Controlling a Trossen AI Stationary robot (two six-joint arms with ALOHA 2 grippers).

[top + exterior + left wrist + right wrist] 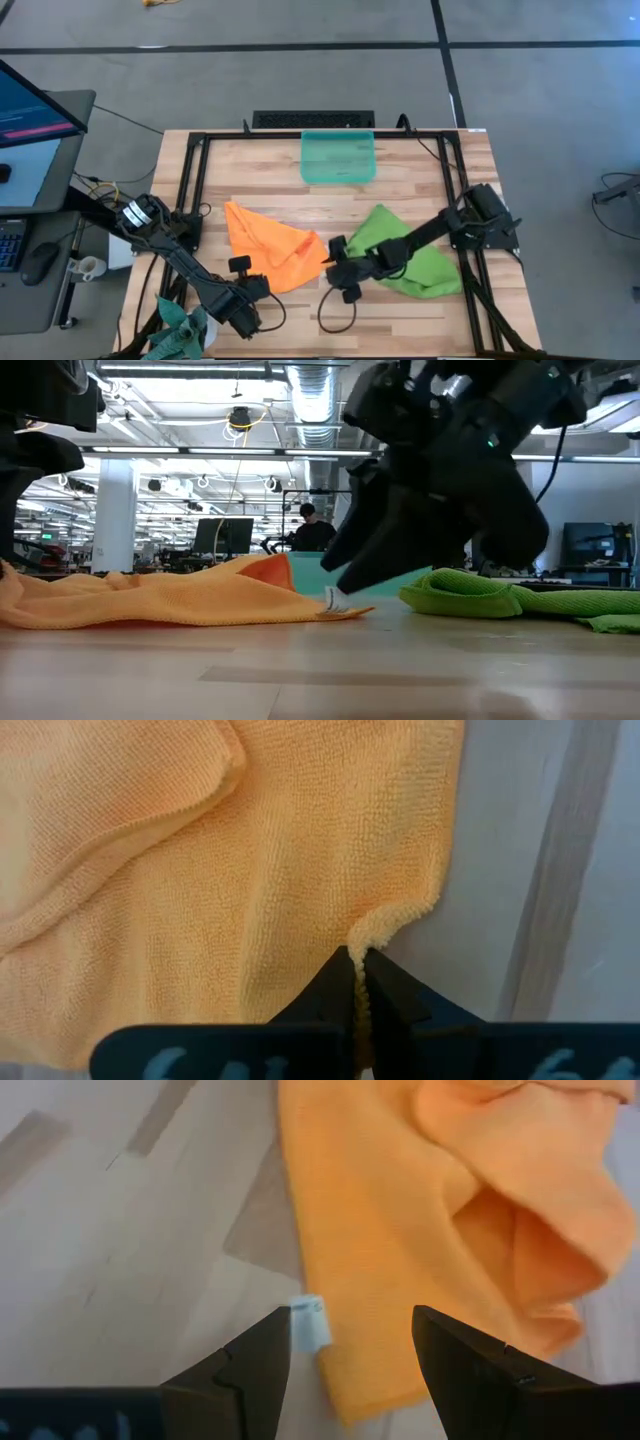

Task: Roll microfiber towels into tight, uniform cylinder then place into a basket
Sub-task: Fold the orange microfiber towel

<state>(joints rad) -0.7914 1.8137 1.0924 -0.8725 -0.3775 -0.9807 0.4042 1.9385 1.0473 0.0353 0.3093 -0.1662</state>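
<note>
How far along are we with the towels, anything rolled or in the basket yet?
Nothing is finished: the basket holds no towel. The orange towel lies crumpled and unrolled; the left gripper is shut on its edge, while the right gripper is open over its corner with the white tag. The green towel lies bunched under the right arm. Both rolls and both placements remain.

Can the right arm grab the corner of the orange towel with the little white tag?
Probably yes. The right gripper hangs with its fingers open right over the orange towel corner with the white tag, and nothing lies between. The left gripper pinches another edge.
</note>
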